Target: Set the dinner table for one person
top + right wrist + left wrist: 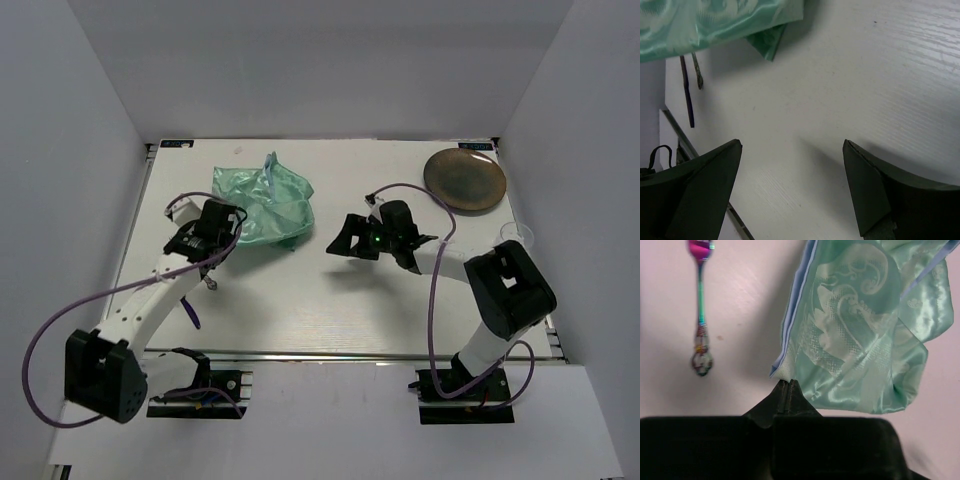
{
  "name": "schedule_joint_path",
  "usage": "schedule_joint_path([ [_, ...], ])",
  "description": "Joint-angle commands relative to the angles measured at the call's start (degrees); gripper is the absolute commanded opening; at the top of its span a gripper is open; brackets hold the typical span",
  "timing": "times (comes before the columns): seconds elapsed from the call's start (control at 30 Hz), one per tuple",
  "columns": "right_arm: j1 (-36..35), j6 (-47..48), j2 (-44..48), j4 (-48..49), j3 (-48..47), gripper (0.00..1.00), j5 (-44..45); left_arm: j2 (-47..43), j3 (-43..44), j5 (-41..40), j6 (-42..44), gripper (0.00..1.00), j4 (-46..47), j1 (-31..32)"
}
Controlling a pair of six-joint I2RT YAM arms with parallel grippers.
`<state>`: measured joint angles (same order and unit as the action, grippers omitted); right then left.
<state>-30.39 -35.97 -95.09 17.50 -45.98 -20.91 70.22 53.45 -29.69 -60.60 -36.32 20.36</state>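
The dinner table point(330, 300) is a white top with a metal rail along its front edge. A shiny green patterned cloth point(268, 205) lies crumpled at the back left, partly raised. My left gripper point(238, 220) is shut on a corner of the cloth point(860, 330), and its tips point(786, 383) meet at the cloth's white-edged corner. My right gripper point(345, 240) hangs open over bare table right of the cloth. Nothing lies between its fingers point(792, 147). An iridescent spoon point(701, 305) lies on the table left of the left gripper.
A round bronze plate point(465, 180) sits at the back right corner. What looks like a clear glass point(520, 235) stands near the right edge. Thin dark cutlery point(687, 95) lies beyond the cloth's edge point(715, 20). White walls enclose three sides.
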Motion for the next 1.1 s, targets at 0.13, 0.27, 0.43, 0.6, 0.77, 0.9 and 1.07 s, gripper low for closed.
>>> schedule_joint_path([
  [0.13,0.1,-1.2,-4.3,4.7,-5.7,0.87,-2.7,-17.0,-6.2,-8.6,-1.4,0.0,-8.2,-0.1],
  [0.27,-0.1,1.5,-8.7,0.3,-13.7,0.87,-3.1,-19.1,-7.9,-6.9,0.0,0.0,-9.1,-0.1],
  [0.43,-0.1,8.1,-19.7,-13.7,-30.0,0.81,-1.2,-20.1,-10.6,-1.8,3.7,0.0,-6.8,-0.1],
  [0.6,-1.4,11.3,-31.7,-28.5,-52.0,0.71,-4.1,-20.0,-12.0,1.1,6.4,0.0,-6.1,-0.1],
  [0.77,-2.4,7.9,-33.2,-29.5,-51.0,0.7,-8.4,-20.0,-12.2,1.1,7.4,0.0,-6.3,-0.1],
  [0.9,-4.9,6.9,-34.1,-27.9,-50.0,0.7,-13.5,-19.8,-11.7,2.0,8.0,0.0,-5.1,-0.1],
  [1.07,-6.0,5.8,-36.5,-26.4,-52.3,0.65,-11.1,-18.8,-10.8,4.5,9.1,0.0,-2.8,-0.1],
])
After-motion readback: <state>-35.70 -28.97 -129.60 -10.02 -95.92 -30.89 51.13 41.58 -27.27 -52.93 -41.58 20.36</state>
